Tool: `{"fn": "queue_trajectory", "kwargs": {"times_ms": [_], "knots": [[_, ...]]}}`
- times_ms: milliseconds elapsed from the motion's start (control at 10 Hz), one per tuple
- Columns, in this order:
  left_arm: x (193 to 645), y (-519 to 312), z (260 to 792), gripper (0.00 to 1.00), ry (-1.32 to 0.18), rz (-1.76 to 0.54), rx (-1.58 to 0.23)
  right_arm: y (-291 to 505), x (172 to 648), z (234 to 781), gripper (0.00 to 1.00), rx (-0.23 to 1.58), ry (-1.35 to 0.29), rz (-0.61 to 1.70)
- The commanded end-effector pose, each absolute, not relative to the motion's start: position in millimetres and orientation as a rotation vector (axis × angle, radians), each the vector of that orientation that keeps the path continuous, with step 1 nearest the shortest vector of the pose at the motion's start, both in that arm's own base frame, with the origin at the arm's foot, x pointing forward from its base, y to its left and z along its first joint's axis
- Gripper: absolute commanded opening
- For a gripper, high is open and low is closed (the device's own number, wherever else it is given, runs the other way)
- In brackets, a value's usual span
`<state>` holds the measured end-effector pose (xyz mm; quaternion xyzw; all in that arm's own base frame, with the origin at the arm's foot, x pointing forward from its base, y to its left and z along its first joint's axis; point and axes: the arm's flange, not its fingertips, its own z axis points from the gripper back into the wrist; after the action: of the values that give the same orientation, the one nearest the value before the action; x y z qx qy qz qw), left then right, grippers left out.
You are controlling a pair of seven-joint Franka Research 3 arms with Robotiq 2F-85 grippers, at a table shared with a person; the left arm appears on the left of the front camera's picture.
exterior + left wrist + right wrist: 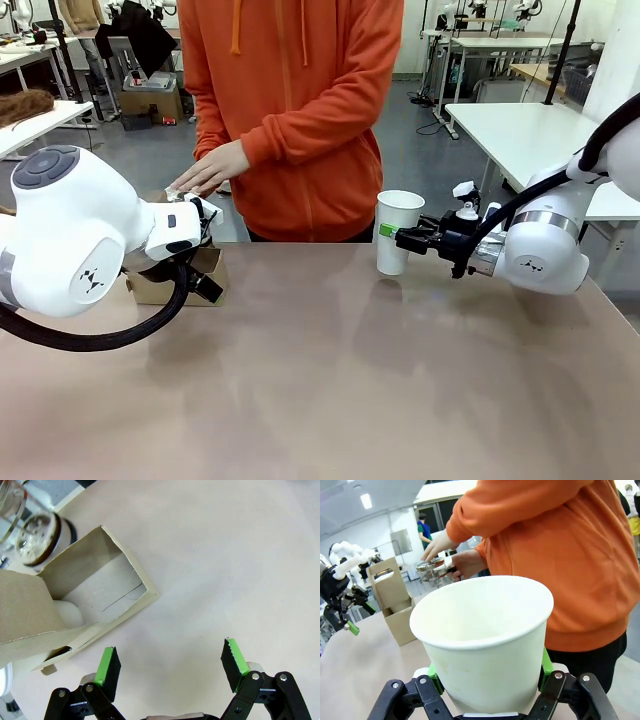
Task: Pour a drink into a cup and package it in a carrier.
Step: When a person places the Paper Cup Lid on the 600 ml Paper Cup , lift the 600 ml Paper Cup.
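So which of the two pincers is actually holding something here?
The right pincer, shut on the white cup; the left pincer stands open and empty, above the table beside the carrier.

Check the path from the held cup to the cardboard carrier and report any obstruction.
Nothing visible blocks it. Nothing stands on the table between the cup, gripped by the robot's right hand, and the carrier. The open left hand hangs beside the carrier, not across that path.
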<state>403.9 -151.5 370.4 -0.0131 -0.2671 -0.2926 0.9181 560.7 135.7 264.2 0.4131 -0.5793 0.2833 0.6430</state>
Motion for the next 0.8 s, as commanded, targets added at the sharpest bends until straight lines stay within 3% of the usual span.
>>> {"fn": "queue_trajectory", "kwargs": {"times_ms": [0, 700], "knots": [[403.7, -151.3, 370.6, 1.0, -0.55, -0.601, -0.028, 137.4, 561.4, 266.2, 0.81, 0.949, -1.323, 0.631], [403.7, -151.3, 370.6, 1.0, -0.55, -0.601, -0.028, 137.4, 561.4, 266.2, 0.81, 0.949, -1.323, 0.631]]}}
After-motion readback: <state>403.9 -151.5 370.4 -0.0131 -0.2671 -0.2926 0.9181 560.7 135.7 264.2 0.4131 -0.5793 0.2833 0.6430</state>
